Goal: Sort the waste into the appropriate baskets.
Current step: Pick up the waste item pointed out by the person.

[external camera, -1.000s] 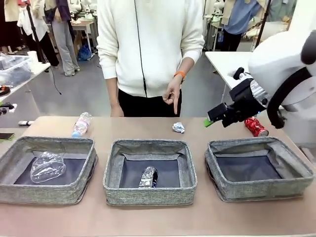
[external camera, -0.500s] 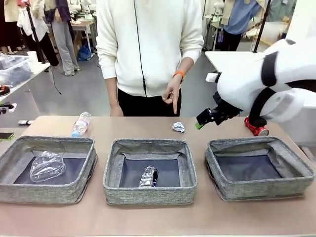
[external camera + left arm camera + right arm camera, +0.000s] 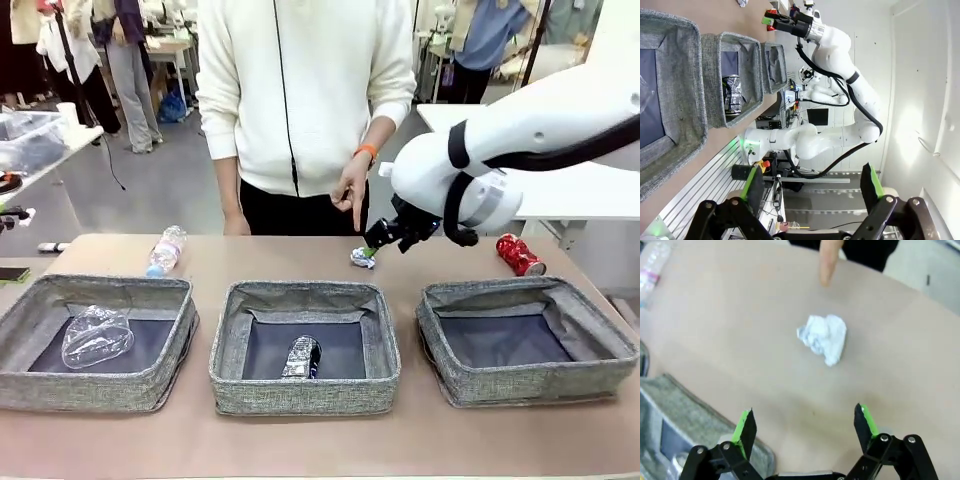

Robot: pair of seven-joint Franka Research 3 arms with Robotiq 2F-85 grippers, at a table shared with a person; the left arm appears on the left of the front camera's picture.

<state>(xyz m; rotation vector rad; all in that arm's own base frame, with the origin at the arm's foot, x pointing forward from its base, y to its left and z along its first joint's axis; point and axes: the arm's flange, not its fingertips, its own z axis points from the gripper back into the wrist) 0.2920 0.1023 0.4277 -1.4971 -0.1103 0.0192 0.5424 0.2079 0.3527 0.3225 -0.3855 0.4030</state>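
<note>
My right pincer [image 3: 372,250] hangs just above the ball [image 3: 361,259], jaws wide apart and empty. In its own camera the ball [image 3: 823,338] lies ahead of the pads [image 3: 746,427], not between them. The ball sits near the tabletop's far edge, about midway along, just behind the far right corner of the middle basket [image 3: 300,292]. A person's hand [image 3: 351,190] points a finger down at it from the far side. My left pincer [image 3: 812,182] is spread wide too, holding nothing, off to the side.

A dark can [image 3: 301,357] lies in the middle basket and a crushed bottle [image 3: 97,337] in the left basket [image 3: 100,290]. I see nothing in the right basket [image 3: 520,290]. On the tabletop, another bottle [image 3: 165,250] lies near the far edge toward the left, and a red can [image 3: 519,255] near the far right corner.

I judge this to be the approach on the ball. Next I should reach forward and down until the pads straddle it, clear of that finger, then close gently, since crumpled paper gives. The right basket looks like its place.
</note>
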